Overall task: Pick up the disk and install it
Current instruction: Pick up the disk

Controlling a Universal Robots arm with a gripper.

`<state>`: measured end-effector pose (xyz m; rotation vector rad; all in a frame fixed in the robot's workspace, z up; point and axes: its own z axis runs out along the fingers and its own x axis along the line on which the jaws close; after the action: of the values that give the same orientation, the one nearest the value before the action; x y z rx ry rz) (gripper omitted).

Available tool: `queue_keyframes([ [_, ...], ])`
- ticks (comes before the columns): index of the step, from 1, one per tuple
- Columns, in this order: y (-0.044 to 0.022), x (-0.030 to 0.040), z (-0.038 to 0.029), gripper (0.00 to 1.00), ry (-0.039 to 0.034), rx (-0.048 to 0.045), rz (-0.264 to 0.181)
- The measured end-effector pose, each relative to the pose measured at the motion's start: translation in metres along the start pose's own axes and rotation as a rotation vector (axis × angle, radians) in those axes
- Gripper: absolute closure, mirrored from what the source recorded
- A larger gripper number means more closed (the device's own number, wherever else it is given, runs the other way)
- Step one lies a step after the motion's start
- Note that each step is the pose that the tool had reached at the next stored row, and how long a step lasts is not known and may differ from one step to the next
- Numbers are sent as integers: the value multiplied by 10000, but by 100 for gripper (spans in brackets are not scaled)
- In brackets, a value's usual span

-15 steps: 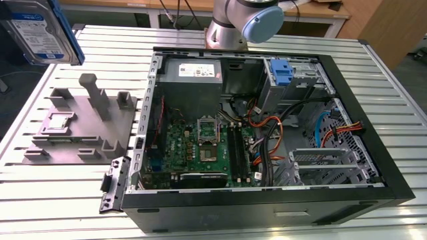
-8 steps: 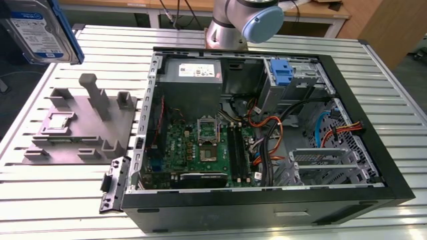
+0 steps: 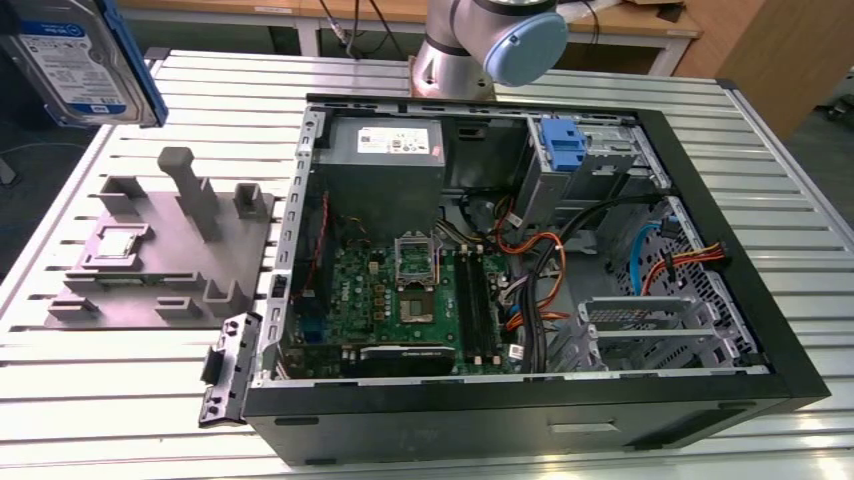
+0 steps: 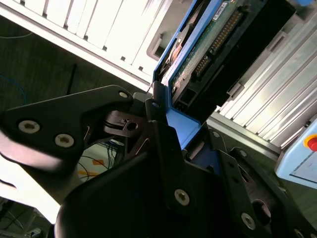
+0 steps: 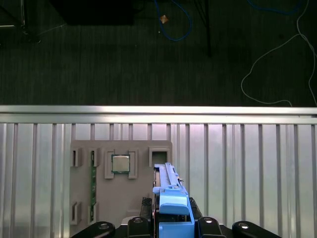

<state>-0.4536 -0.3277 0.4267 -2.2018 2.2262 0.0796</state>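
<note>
The disk (image 3: pixel 78 60), silver-grey with a white-and-blue label and a blue carrier frame, hangs in the air above the table's far corner at the exterior view's left. In the second wrist view my gripper (image 4: pixel 163 116) is shut on the blue frame, and the disk (image 4: pixel 208 44) shows its circuit-board side and connector beyond the black fingers (image 4: pixel 74 124). In the first wrist view the disk (image 5: pixel 171 196) is seen edge-on, rising from my gripper (image 5: pixel 173 227) above the grey stand.
The grey plastic stand (image 3: pixel 160 250) with upright posts lies left of the open computer case (image 3: pixel 534 410). Inside the case are the power-supply box (image 3: pixel 387 140), a blue-framed drive bay (image 3: pixel 567 150), a metal cage (image 3: pixel 641 320) and cables. The arm's base (image 3: pixel 474 45) stands behind.
</note>
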Motion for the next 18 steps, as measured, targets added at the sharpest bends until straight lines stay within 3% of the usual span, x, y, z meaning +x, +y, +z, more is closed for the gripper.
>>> queue_keyframes([
  [18,1,-2,-53,63,5,0,0],
])
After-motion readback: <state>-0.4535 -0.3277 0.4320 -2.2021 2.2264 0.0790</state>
